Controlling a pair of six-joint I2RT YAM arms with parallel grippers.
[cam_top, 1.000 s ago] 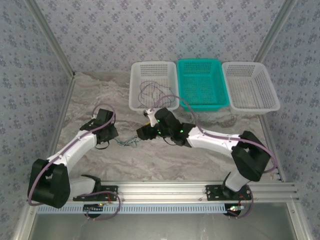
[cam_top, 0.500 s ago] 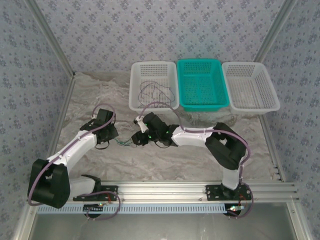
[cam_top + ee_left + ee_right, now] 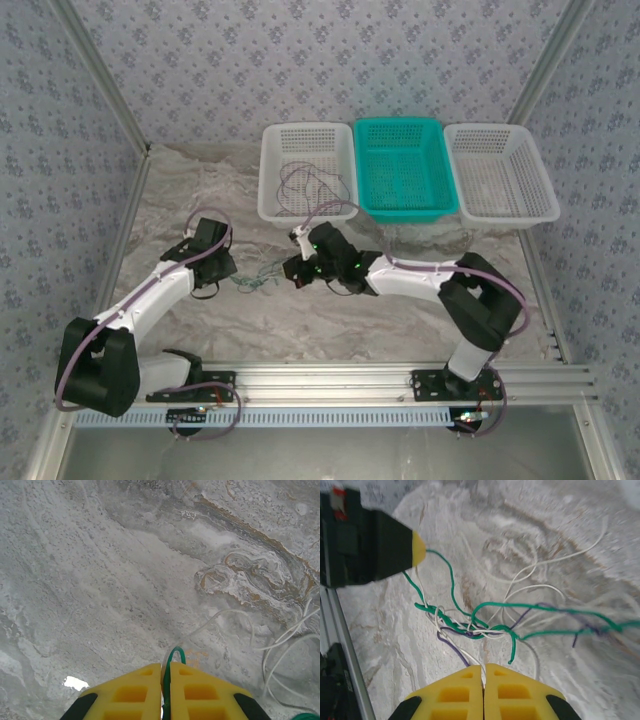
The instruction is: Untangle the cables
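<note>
Gripping stage: left gripper (image 3: 162,667) clamps the green cable (image 3: 175,652); right gripper (image 3: 483,668) shut at the tangle (image 3: 470,627), strand catch unclear. Next: pull apart slowly without tightening it.

You are looking at a table (image 3: 200,195) with a grey-white marbled top, brownish veins running through it. Three perforated plastic baskets are sitting in a row along its far edge. The left white basket (image 3: 268,175) and the right white basket (image 3: 505,214) are flanking a teal basket (image 3: 400,122), all three standing upright with rims just beside one another. Wallpaper (image 3: 300,60) with small flowers is covering the surrounding walls. An aluminium rail (image 3: 330,378) is running along the near edge.
</note>
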